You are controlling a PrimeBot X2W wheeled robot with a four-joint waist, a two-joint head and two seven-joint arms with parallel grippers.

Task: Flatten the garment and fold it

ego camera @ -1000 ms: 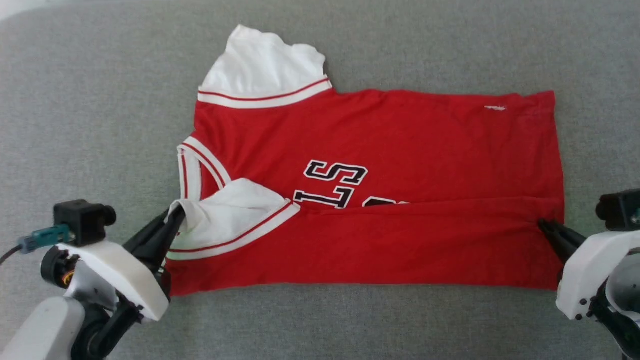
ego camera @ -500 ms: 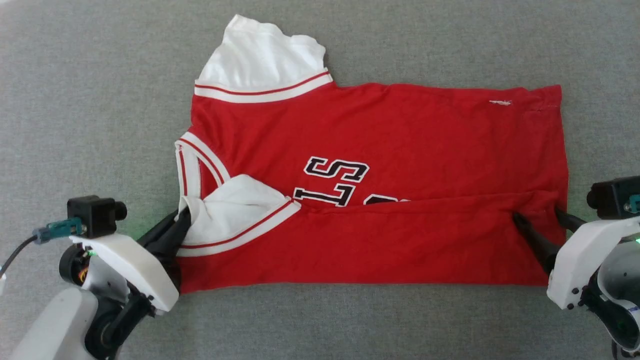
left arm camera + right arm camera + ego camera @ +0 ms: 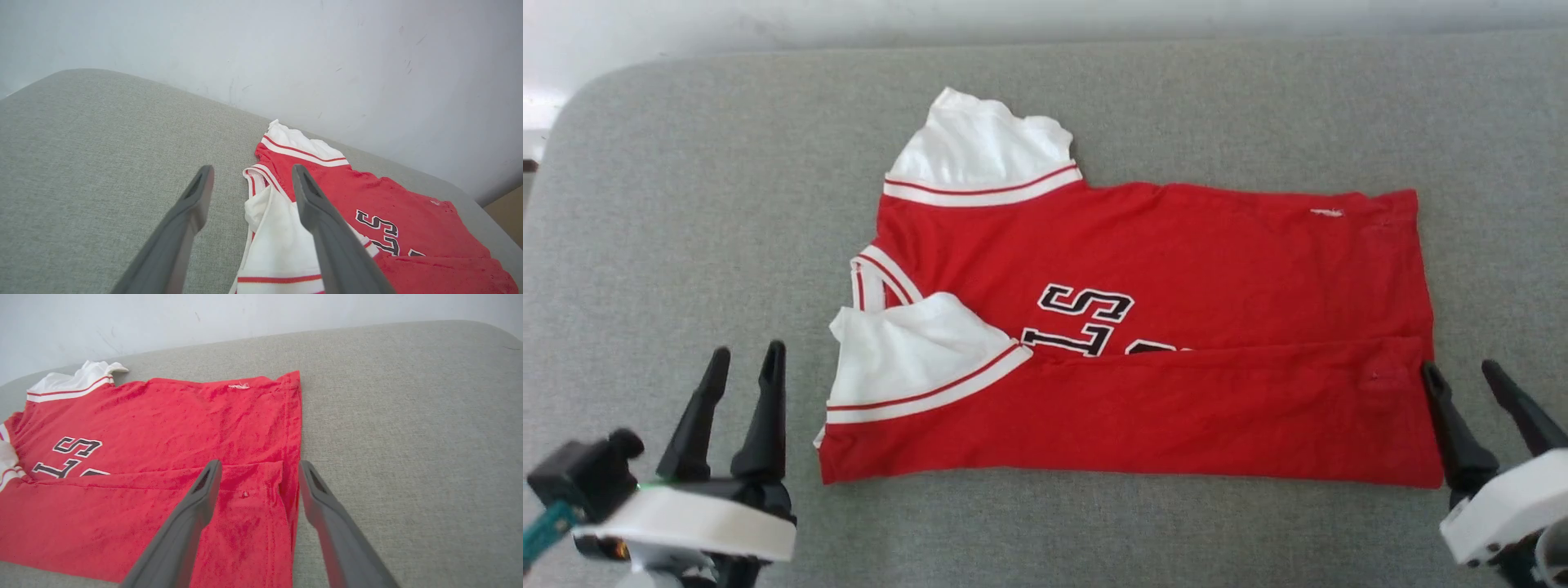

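Note:
The garment (image 3: pixel 1160 253), a red jersey shirt with white sleeves, lies flat on the grey surface with its collar to the left. Its near long edge is folded over and hides the lower part of the black lettering. The near sleeve (image 3: pixel 907 351) rests on top of that fold. My left gripper (image 3: pixel 747 349) is open and empty, just left of the sleeve and apart from it. My right gripper (image 3: pixel 1458 367) is open beside the hem's near corner, holding nothing. Along the left gripper (image 3: pixel 252 167) I see the garment (image 3: pixel 367 192); the right gripper (image 3: pixel 260 462) hovers over the garment (image 3: pixel 184 416) at its hem.
The grey padded surface (image 3: pixel 686 204) reaches well past the shirt on every side, with a rounded corner at the far left. A white wall (image 3: pixel 286 49) stands close behind its far edge. A strip of brown floor (image 3: pixel 506 212) shows beyond the right end.
Both grippers have opened and let go of the garment: the left released the near sleeve, the right the hem corner. Both rose a little. The head camera has also shifted.

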